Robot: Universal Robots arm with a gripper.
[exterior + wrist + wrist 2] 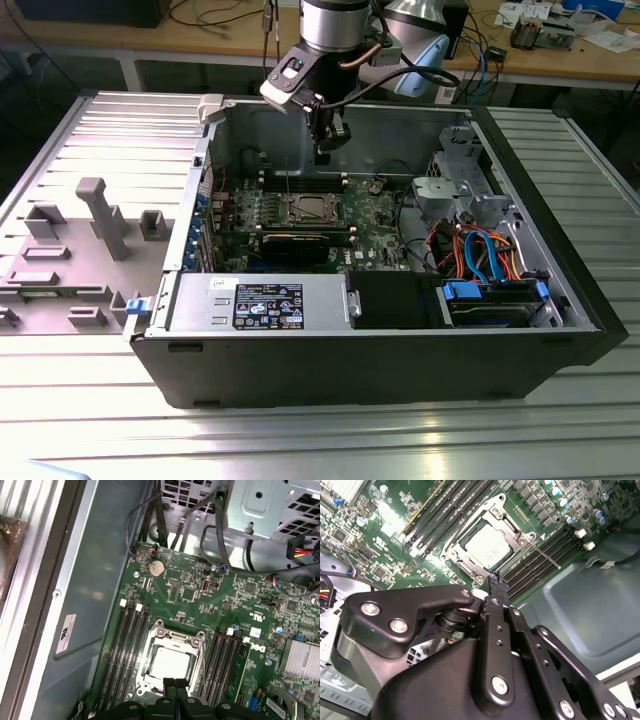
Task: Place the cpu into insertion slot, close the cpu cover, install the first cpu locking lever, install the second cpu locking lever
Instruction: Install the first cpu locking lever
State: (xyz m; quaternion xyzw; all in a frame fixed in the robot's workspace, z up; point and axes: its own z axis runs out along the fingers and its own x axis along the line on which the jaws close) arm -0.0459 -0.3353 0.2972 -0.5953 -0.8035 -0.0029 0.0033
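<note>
One gripper [322, 153] hangs in the upper middle of the exterior view, above the motherboard [378, 216], its fingers [170, 686] pressed together on nothing. The cpu [308, 208] sits in the insertion slot [141, 687] at the centre of that view, with the cpu cover [175, 639] lying flat around it. In the second wrist view a thin locking lever [547, 556] juts out beside the slot.

Open black metal computer case [400, 370] on ribbed grey table [100, 420] — black gripper [322, 152] hangs over green motherboard [372, 228], apart from silver-rimmed square insertion slot [308, 208].
</note>
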